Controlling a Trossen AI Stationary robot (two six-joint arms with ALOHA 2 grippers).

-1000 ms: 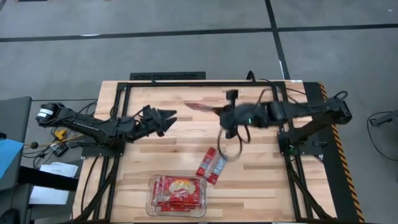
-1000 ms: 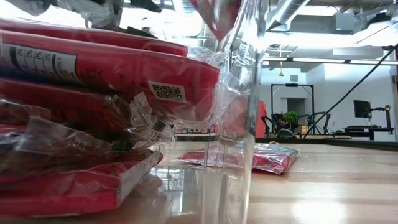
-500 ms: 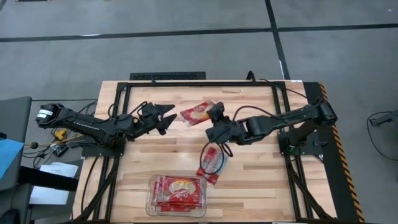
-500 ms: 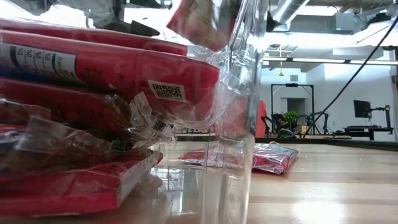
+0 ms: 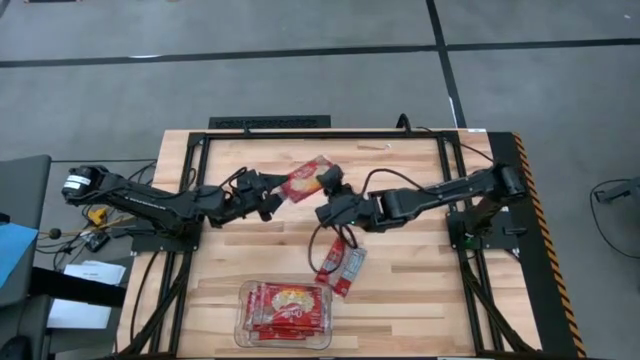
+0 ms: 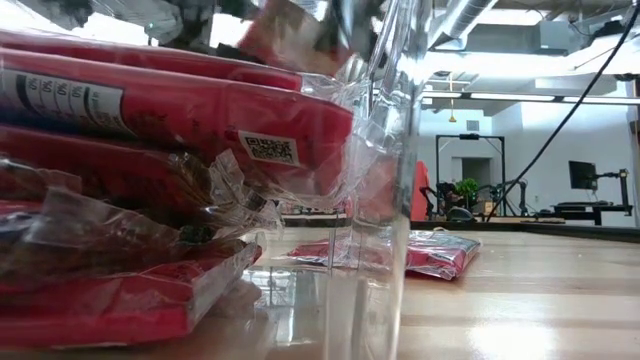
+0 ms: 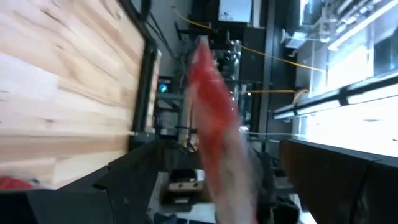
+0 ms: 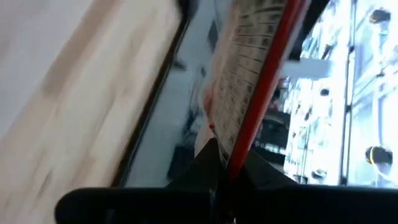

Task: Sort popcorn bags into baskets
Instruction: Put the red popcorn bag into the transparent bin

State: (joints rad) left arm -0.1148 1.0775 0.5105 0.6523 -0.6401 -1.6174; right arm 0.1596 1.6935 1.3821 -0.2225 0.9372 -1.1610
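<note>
Red popcorn bags (image 5: 309, 181) — yellow-cream popcorn picture; clear basket (image 5: 243, 323); pale wood table (image 5: 420, 290).

Even overhead light, bright window glare in low view, blurred wrist views

A flat red popcorn packet with a yellow-cream picture (image 5: 308, 179) is up off the worktop, tilted, near the back middle. One more red packet showing pale blue-grey panels (image 5: 341, 266) lies slanted at mid-worktop. The shallow clear plastic rectangular tub (image 5: 243, 325) at the front edge holds a stack of red packets (image 5: 289, 307).
</note>
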